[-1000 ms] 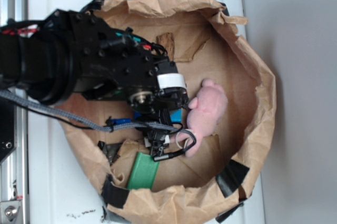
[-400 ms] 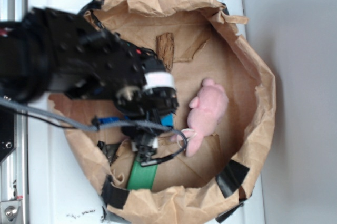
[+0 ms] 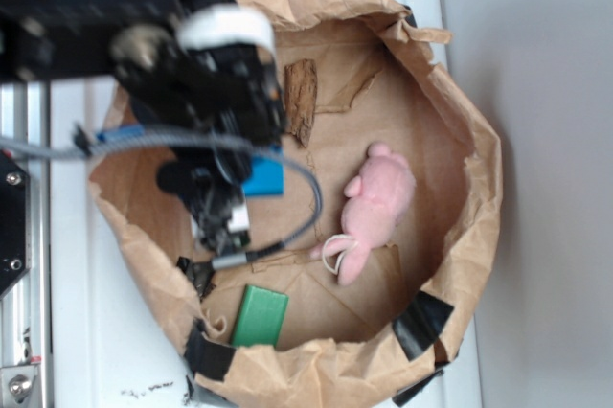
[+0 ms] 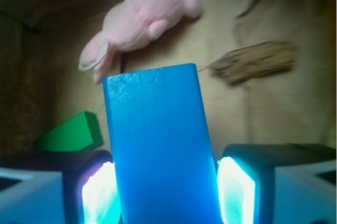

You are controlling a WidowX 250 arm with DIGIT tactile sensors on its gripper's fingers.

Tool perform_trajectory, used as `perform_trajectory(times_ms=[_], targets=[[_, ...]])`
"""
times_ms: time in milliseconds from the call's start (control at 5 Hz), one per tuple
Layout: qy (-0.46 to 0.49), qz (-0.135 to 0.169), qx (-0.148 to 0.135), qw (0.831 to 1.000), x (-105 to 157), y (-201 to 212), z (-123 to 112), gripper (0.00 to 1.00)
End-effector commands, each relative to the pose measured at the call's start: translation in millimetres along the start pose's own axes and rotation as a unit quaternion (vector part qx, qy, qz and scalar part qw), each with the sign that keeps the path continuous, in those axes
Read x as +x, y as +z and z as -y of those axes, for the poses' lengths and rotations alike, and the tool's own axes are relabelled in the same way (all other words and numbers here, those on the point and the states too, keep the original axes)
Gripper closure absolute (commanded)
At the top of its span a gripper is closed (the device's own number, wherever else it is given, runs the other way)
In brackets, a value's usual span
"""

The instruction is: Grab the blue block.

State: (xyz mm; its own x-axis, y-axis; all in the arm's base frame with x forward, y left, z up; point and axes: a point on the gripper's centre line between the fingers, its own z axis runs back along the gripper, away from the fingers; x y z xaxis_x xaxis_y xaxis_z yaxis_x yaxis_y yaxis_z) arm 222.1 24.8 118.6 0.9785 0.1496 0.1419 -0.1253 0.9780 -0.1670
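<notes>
The blue block (image 4: 158, 129) is a flat bright-blue rectangle standing on end between my fingers in the wrist view, both lit pads (image 4: 100, 195) pressed against its sides. My gripper (image 4: 166, 195) is shut on it. From the exterior view the gripper (image 3: 244, 188) hangs above the left part of the paper bag's floor, and only a corner of the blue block (image 3: 264, 178) shows beneath the black arm. The arm looks large and blurred, high over the bag.
A green block (image 3: 260, 316) lies on the bag floor near the front. A pink plush toy (image 3: 375, 202) lies at the right and a brown wood piece (image 3: 300, 92) at the back. The crumpled paper bag wall (image 3: 479, 169) rings everything, on a white surface (image 3: 96, 331).
The arm has risen and swung toward the back left, carrying the blue block off the bag floor. The green block, earlier partly covered by the gripper, now lies fully in view.
</notes>
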Motion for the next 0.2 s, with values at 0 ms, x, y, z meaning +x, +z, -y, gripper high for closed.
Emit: perform_trajectory(times_ms=[0], targets=[[0.064,0.045,0.013,0.997,15.6,41.4,-11.4,1.00]])
